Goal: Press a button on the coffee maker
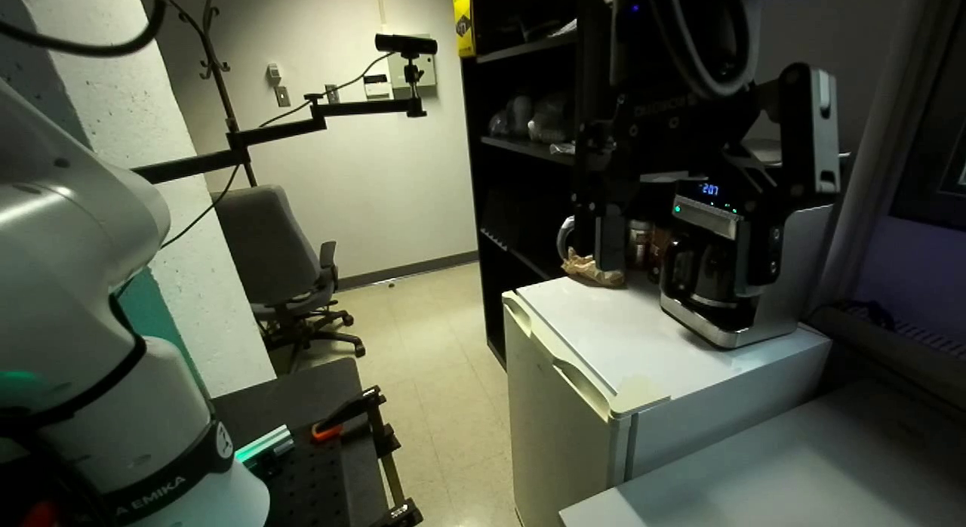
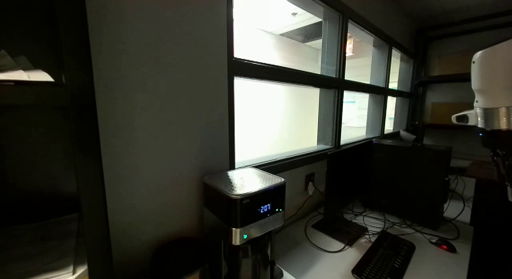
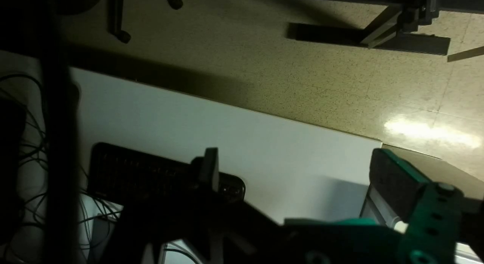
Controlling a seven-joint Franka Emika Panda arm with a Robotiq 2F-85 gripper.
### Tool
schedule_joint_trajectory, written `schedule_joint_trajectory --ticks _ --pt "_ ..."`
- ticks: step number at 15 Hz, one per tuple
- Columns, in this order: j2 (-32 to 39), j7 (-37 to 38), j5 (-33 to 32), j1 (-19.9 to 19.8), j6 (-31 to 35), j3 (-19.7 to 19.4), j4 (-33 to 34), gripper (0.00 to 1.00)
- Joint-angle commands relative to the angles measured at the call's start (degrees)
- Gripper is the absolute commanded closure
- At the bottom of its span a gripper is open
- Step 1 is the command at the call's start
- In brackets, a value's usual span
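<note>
End effector (image 3: 295,154) hung spread over the bench (image 3: 268,150); beyond it, in an exterior view, stood the coffee maker (image 1: 796,266), well apart.

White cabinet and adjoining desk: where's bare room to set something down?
Free: cabinet top between front edge and coffee maker; desk between keyboard and floor-side edge. Crowded: beside coffee maker, containers and crumpled bag; beyond keyboard, cables.

Keyboard (image 2: 385,256) and wheeled chair (image 1: 253,248) (robot arm (image 1: 79,285) aside) suggest an office.
</note>
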Motion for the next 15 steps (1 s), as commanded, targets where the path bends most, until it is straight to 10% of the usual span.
schedule_joint_trajectory --ticks 1,11,12,15 --pt "2.22 -1.22 -0.05 0.76 -0.18 -0.22 2.63 0.0" --pt "16.46 -3.9 -0.81 5.06 1.67 4.43 19.31 0.0" --pt "18.31 -4.48 -0.91 5.47 2.34 5.04 21.0 0.25" --pt "23.74 -5.67 -2.26 6.57 5.1 6.72 24.94 0.41"
